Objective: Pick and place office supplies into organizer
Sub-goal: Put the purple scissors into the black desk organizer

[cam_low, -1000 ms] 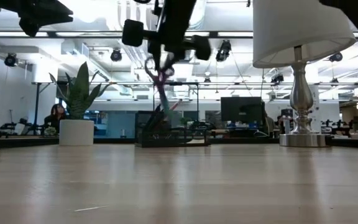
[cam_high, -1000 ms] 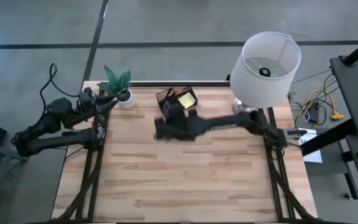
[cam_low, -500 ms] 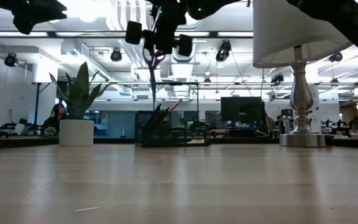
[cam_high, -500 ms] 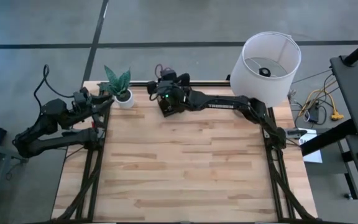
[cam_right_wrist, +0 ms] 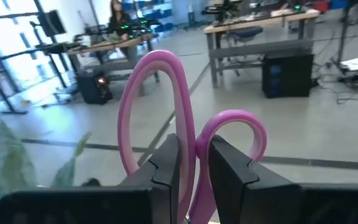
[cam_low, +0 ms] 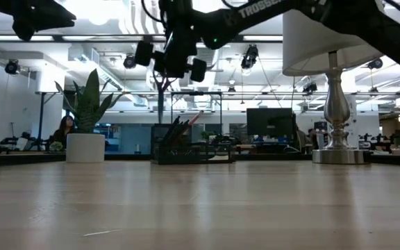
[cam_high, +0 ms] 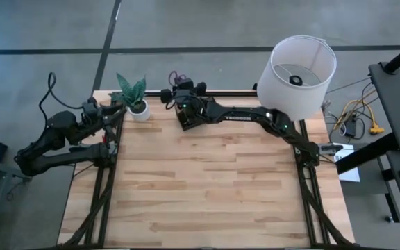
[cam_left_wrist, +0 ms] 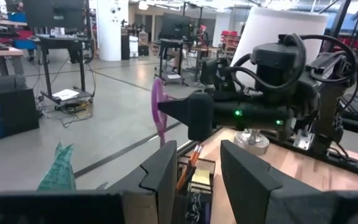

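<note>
My right gripper (cam_right_wrist: 192, 177) clamps scissors (cam_right_wrist: 166, 118), raised at table's far edge, apparently just behind organizer (cam_low: 192, 147). Potted plant (cam_high: 133, 96) near on one side, lamp (cam_high: 298, 68) on other. My left gripper (cam_left_wrist: 197, 180) parked beside plant, fingers apart, nothing between.

The light wooden table (cam_high: 207, 187) has a small black organizer box (cam_low: 192, 146) near its back edge, in the middle. Above the box hangs the right gripper (cam_high: 174, 94), shut on the pink-handled scissors (cam_right_wrist: 185, 146). The white pot with a green plant (cam_high: 135, 99) stands left of the box. The white lamp (cam_high: 296, 69) stands on the right. The left gripper (cam_high: 117, 111) waits by the plant.
</note>
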{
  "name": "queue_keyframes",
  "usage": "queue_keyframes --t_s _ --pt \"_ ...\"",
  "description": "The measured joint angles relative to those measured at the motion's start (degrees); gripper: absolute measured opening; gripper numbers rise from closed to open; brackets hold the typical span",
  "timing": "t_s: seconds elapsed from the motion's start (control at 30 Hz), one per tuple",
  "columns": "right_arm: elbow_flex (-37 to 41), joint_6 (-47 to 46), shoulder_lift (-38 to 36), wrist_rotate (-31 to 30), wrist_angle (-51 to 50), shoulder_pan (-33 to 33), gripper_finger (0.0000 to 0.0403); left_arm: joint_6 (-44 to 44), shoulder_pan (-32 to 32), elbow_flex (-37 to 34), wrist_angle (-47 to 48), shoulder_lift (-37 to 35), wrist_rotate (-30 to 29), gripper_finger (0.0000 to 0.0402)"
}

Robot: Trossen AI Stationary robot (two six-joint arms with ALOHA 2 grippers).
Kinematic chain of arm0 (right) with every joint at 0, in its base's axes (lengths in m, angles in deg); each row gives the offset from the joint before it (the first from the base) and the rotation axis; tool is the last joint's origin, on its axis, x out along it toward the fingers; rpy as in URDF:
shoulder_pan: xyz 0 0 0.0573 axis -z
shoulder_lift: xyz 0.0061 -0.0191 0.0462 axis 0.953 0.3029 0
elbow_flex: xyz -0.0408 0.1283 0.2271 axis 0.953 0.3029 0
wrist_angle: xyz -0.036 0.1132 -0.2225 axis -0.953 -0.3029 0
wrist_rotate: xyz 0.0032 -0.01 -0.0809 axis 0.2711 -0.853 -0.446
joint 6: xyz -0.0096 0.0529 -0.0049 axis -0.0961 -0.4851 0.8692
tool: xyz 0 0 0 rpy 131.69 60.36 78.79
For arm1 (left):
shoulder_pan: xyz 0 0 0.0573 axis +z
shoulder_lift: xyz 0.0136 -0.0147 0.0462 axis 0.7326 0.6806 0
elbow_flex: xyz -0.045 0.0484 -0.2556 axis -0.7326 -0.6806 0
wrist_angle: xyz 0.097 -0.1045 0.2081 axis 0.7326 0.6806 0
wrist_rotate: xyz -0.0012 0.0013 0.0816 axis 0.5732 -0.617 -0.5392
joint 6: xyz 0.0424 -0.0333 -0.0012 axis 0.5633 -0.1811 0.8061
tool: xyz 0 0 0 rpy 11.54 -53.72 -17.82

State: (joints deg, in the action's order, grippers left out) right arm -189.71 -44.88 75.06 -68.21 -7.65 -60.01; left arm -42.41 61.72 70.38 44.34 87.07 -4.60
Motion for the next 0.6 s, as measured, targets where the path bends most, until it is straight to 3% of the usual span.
queue_keyframes --t_s 0.37,0.6 --pt "0.1 -0.6 2.2 -3.3 -1.0 -1.1 0.0056 -0.2 0.0 -0.2 1.8 0.1 0.0 0.0106" --pt "2.3 -0.8 2.4 -9.0 -1.2 -1.8 0.0106 -0.1 0.0 -0.2 1.7 -0.1 0.0 0.0106"
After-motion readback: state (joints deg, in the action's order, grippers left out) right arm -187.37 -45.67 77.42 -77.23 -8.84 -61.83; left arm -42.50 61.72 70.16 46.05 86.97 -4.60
